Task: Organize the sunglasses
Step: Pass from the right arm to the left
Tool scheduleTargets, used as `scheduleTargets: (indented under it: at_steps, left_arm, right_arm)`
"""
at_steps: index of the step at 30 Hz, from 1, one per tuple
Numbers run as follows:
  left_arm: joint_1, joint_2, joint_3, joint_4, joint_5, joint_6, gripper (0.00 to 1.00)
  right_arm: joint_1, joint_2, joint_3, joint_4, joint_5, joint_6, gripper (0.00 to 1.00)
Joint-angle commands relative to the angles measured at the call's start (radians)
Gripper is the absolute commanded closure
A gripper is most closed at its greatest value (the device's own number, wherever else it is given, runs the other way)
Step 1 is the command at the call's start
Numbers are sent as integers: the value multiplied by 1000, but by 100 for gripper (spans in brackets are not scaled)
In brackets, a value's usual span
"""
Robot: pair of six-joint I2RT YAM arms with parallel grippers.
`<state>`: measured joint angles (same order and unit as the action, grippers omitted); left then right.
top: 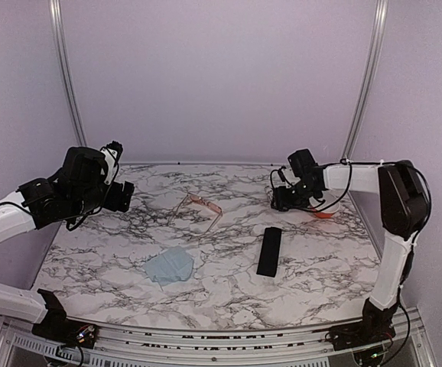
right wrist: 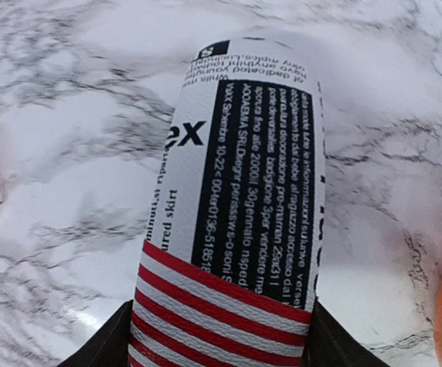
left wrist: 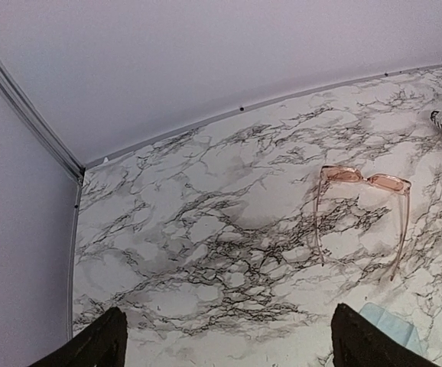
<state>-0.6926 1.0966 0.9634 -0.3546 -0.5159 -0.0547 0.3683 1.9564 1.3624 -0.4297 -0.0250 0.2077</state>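
Risk: a loose hold on the case, and sunglasses [left wrist: 362,206] lying spread open mid-bench.
The right pincer [right wrist: 213,348] is clamped on one end of the striped case [right wrist: 240,191], so the long free end could swing or slip out. The left pincer [left wrist: 229,344] hangs spread wide and empty, high up and well left of the sunglasses; a pinch on that thin frame may skid it across the smooth bench [left wrist: 206,252]. The front bar is the long axis and runs roughly left to right. The unfolded arms point toward the near left, and left unfolded they would likely jam at a case mouth.
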Motion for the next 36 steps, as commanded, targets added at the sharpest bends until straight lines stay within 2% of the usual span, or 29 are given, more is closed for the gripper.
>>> scheduleTargets:
  at_steps: [1, 10, 16, 23, 29, 36]
  left_arm:
    - [5, 1, -8, 24, 49, 12, 7]
    - [5, 11, -4, 38, 249, 10, 6]
    - [5, 28, 20, 58, 480, -21, 6]
    - [5, 31, 85, 96, 647, -80, 5]
    - [5, 44, 96, 251, 843, -202, 5]
    - [5, 111, 77, 501, 954, -350, 8]
  right_arm:
    - [17, -147, -22, 151, -349, -76, 51]
    - [173, -263, -114, 222, -472, -165, 54]
    - [225, -332, -195, 345, -618, -162, 60]
    - [241, -358, -175, 396, -751, -149, 64]
    - [244, -382, -169, 548, -865, -56, 66]
    - [251, -392, -181, 784, -946, 111, 71]
